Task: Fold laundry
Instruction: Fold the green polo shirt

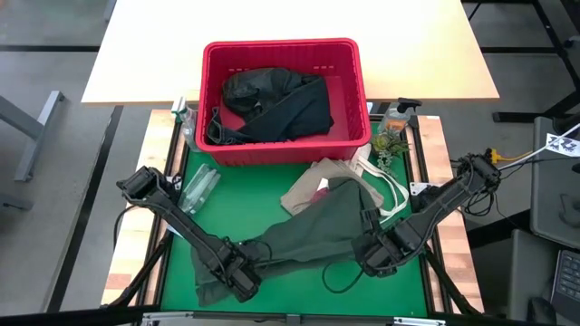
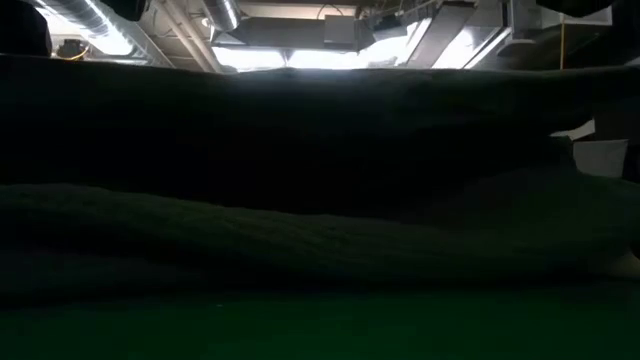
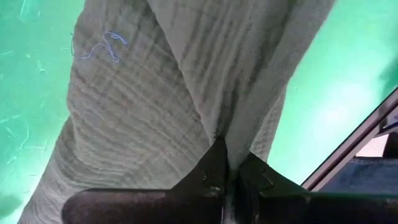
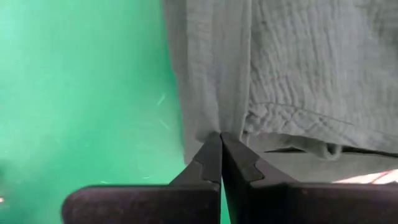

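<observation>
While both claws pinch the olive shirt [image 1: 317, 226] | left gripper [image 3: 229, 163] clamped on its fabric by the mat's near-left corner | right gripper [image 4: 220, 142] clamped on its hem near the near edge | green mat [image 1: 299, 290] under shirt, tan top [image 1: 317, 186] behind | red basket [image 1: 281, 54] at far edge, black clothes [image 1: 272, 104] inside | ceiling lights [image 2: 330, 55] beyond
</observation>
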Controlling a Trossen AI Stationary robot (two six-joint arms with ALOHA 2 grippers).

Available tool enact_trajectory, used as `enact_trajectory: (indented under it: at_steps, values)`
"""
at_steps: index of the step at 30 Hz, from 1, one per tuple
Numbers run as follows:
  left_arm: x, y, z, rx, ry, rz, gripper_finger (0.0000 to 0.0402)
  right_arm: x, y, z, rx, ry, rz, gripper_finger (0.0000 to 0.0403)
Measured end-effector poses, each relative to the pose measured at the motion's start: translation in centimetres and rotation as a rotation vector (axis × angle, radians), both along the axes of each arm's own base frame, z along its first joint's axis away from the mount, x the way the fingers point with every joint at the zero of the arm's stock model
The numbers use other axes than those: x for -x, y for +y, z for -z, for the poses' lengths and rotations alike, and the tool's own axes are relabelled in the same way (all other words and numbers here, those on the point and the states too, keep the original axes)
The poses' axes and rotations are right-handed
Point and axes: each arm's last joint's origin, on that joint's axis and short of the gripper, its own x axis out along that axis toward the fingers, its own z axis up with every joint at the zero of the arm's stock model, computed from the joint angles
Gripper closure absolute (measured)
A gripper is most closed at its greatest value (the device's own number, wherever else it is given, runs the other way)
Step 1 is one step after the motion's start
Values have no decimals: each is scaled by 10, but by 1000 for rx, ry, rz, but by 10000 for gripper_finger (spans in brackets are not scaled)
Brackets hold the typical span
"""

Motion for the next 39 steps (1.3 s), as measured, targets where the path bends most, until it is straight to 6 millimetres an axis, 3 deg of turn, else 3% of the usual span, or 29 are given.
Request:
enact_trajectory:
  at_steps: [11, 31, 39]
  values:
    - [-1, -3, 4, -15, -20, 11, 388, -6, 8, 3, -146, 23, 16, 402]
    - [-1, -3, 4, -31, -31, 14, 261, -8, 11, 3, -188, 19, 37, 400]
    - [0, -5, 4, 16, 4, 97, 238, -7, 10, 4, -182, 28, 37, 325]
